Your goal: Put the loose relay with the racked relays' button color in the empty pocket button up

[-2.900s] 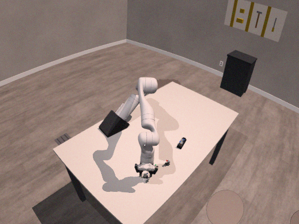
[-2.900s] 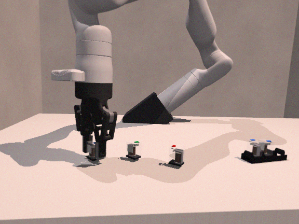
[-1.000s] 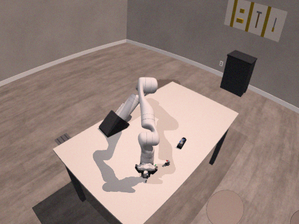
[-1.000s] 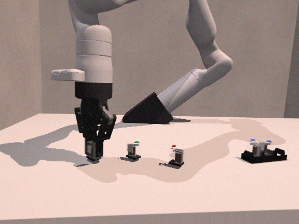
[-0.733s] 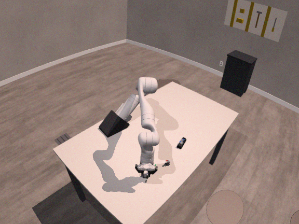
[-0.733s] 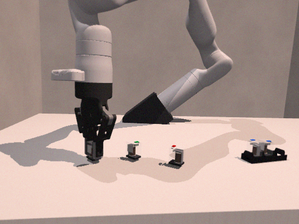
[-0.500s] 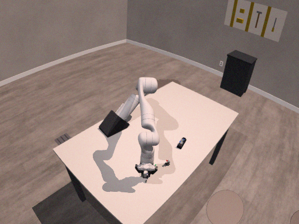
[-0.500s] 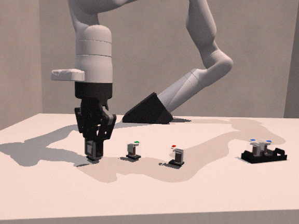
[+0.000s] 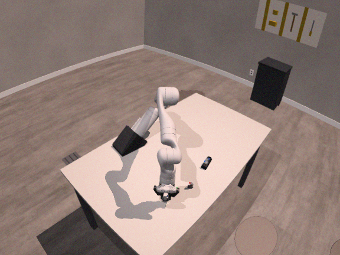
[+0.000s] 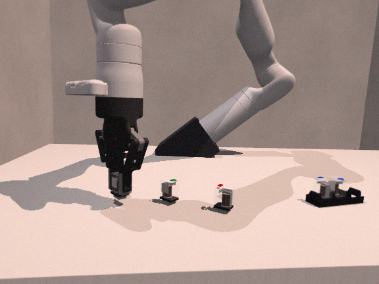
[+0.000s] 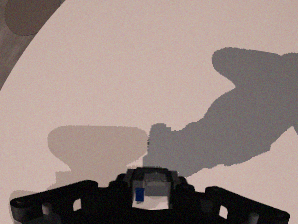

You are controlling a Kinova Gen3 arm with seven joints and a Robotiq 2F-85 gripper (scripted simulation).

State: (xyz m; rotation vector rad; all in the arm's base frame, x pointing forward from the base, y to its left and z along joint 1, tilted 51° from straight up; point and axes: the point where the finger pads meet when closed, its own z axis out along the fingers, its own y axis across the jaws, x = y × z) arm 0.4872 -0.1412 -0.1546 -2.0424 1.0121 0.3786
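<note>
Wrist view: end effector [image 9: 166, 197] [image 10: 120, 187] [image 11: 151, 180] clamped on the blue-buttoned relay [image 9: 166, 196] [image 10: 115, 184] [image 11: 151, 198], no readable writing.

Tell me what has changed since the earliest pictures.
The gripper has closed on the blue-button relay that stood between its open fingers, and has lifted it slightly off the table. The green-button relay, red-button relay and black rack with its two relays stayed put.
</note>
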